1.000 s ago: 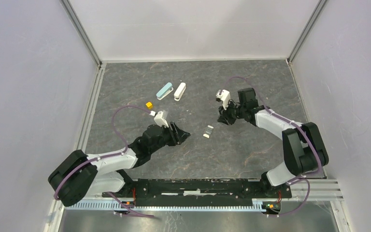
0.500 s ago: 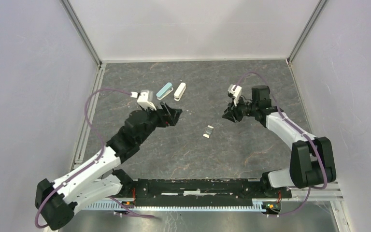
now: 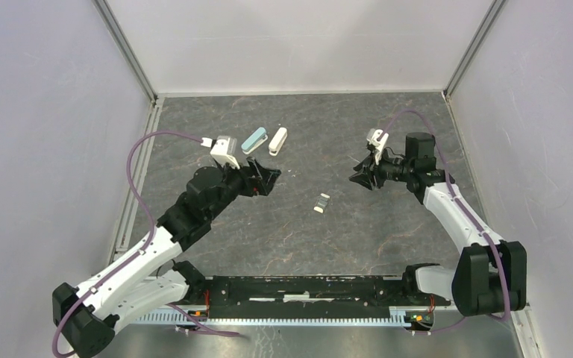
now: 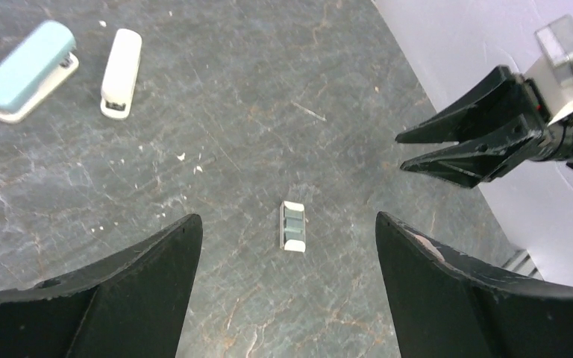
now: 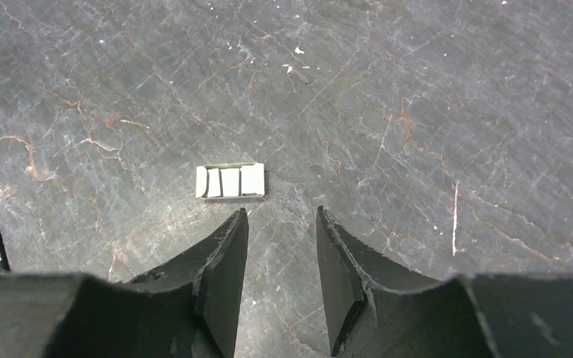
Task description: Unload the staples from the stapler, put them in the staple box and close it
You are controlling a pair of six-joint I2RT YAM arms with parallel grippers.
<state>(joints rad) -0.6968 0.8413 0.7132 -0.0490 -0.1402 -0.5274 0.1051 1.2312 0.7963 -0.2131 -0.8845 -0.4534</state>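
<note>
Two pincers hang above the dark counter (image 3: 388, 246) in the top view, neither holding anything: the left pincer (image 3: 270, 179) has its jaws spread wide, and the right pincer (image 3: 357, 177) is parted more narrowly. A small strip of staples (image 3: 322, 202) lies flat on the counter between them, touching neither, a little nearer the right one. A teal stapler (image 3: 254, 140) and a white stapler (image 3: 277, 141) lie side by side farther back, just beyond the left pincer. From the left wrist, its two black fingers (image 4: 127, 280) stand far apart at the bottom of the view, the strip of staples (image 4: 293, 225) on the counter below the gap between them. The right pincer (image 4: 401, 151) points in from the right with a slim gap at its tips. Small pale flecks (image 4: 181, 156) are scattered on the counter; whether they are staples cannot be told. From the right wrist, the pincer (image 5: 281, 216) is slightly open and empty, with the strip of staples (image 5: 230, 181) lying crosswise just beyond its left fingertip.
</note>
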